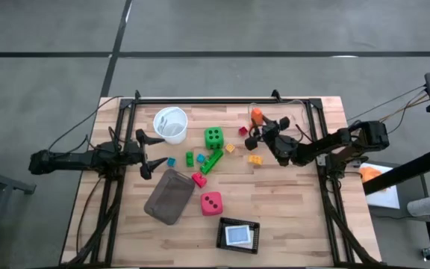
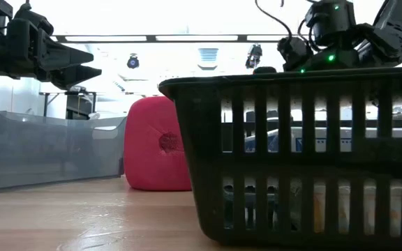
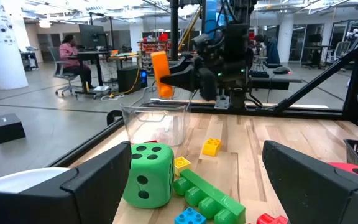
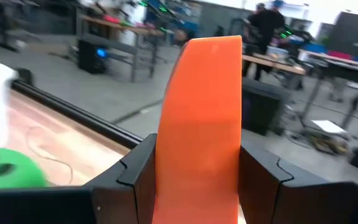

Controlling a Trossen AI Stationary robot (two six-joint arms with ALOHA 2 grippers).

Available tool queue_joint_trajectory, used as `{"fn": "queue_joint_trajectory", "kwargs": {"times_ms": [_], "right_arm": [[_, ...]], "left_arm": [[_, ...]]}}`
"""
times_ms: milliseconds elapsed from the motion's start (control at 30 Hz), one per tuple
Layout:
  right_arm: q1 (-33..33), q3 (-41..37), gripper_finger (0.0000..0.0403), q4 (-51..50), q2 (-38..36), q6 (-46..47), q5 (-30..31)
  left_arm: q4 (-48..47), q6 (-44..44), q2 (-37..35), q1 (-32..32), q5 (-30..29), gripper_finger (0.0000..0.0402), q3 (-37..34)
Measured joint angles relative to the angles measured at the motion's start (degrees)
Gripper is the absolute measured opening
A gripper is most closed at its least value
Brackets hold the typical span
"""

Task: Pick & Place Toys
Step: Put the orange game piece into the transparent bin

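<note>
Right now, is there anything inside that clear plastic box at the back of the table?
The clear plastic box looks empty through its walls. The right gripper holds an orange plastic brick above it; the box floor is partly hidden.

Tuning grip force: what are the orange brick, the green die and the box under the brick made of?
Orange brick, in the right hand: likely hard plastic, smooth, flat faces. Green die: possibly foam, matte, rounded corners. Box: clear plastic, see-through walls.

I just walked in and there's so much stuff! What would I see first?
Probably the orange brick, pinched in the right pincer and held up over the clear box at the table's far edge. Next the big green die mid-table, and the pink-red die beside the grey tray.
</note>
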Motion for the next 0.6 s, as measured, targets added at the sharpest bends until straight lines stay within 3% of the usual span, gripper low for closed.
{"fn": "queue_joint_trajectory", "kwargs": {"times_ms": [300, 433, 600], "right_arm": [[-3.48, 0.08, 0.0161, -12.32, -3.95, 6.99, 1.00], [-4.68, 2.27, 0.0161, -30.11, -9.86, 14.63, -1.58], [-9.00, 8.27, 0.0161, -56.28, -15.71, 25.02, -13.31]], "left_arm": [[0.00, 0.00, 0.00, -0.04, 0.02, 0.0362, 0.00], [0.00, 0.00, 0.00, -0.04, 0.01, 0.0362, 0.00], [0.09, -0.02, 0.00, -0.04, 0.00, 0.0362, 0.00]]}}
